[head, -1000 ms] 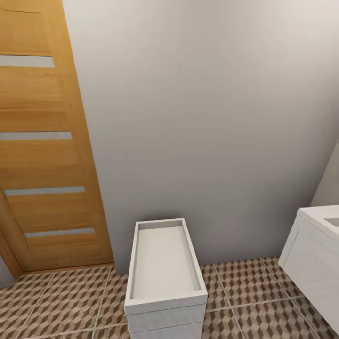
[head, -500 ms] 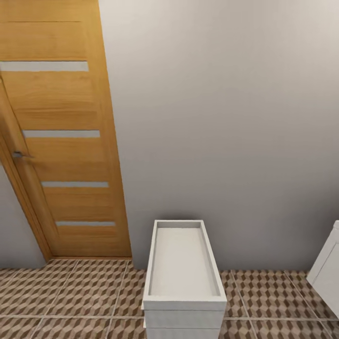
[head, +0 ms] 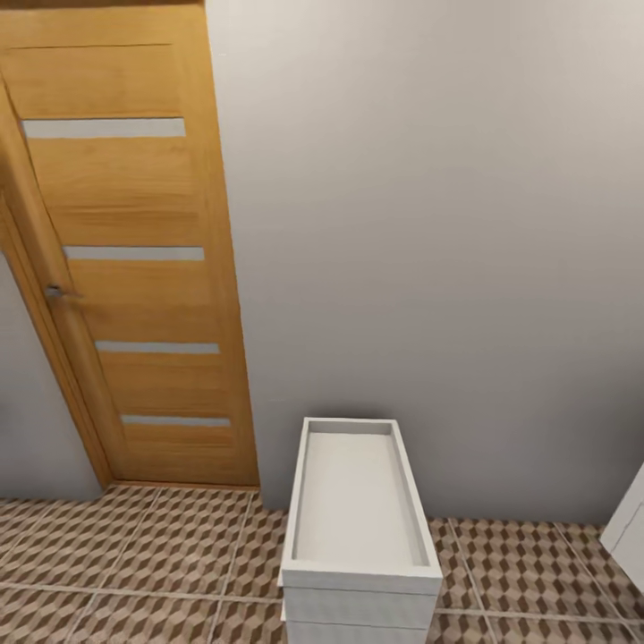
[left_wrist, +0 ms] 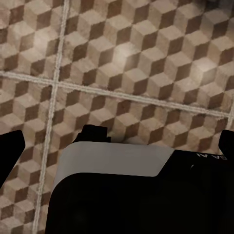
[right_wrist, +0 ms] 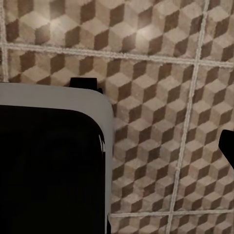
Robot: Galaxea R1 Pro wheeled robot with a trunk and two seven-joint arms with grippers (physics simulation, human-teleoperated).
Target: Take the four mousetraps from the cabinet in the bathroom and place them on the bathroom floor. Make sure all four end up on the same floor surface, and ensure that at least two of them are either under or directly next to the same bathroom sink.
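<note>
Faint pale lettering shows on the robot's dark body in the left wrist view; it cannot be read. The floor (head: 161,555) is tiled in a brown, beige and cream cube pattern with pale grout. A grey wall (head: 429,224) stands behind, with a wooden door (head: 134,268) at far left. A white open-topped cabinet (head: 358,572) sits against the wall, centre. A white vanity (head: 628,537) edge shows at right. For both end effectors, open or closed cannot be told; both wrist views look down on floor tiles.

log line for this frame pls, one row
phase: in transit | head view: white cabinet against grey wall, wooden door beyond | bathroom floor tiled, no mousetraps visible | wrist views: floor tiles | jaws: state unclear
</note>
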